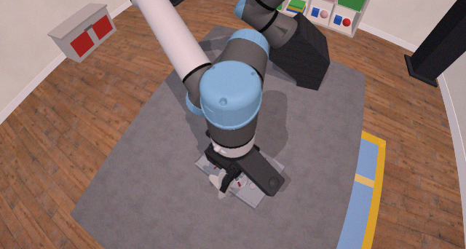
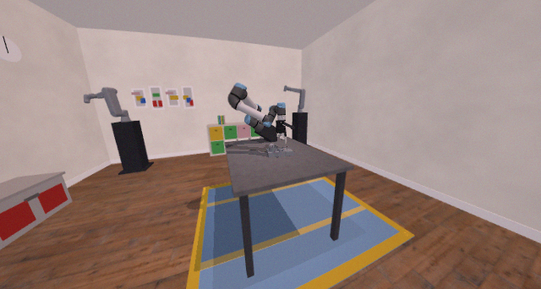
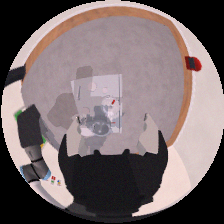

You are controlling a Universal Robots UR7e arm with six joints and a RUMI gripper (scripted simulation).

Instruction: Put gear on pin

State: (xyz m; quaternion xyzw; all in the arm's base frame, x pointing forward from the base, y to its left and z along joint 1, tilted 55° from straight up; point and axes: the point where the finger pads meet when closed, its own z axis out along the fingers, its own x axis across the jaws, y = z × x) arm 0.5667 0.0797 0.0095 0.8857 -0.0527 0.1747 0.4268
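Observation:
A light grey base plate [image 1: 255,199] [image 3: 97,87] [image 2: 288,153] lies on the grey table [image 1: 138,176] [image 2: 287,171]. It carries several grey gears [image 3: 96,123], small and blurred. A pale gear [image 3: 108,107] [image 1: 239,183] in the wrist view has a red mark beside it, and a second red mark [image 3: 114,121] lies close by. I cannot tell which mark is the arrow and which is the collar's. My gripper [image 1: 223,185] [image 3: 111,115] [image 2: 281,139] hangs above the plate, open and empty. The arm hides most of the plate in the top view.
The arm's black pedestal [image 1: 306,56] stands at the table's back. The table's front edge runs above a blue and yellow floor mat [image 1: 368,191] [image 2: 296,247]. A shelf of coloured boxes [image 1: 328,5] and a red-doored cabinet [image 1: 84,32] stand off the table.

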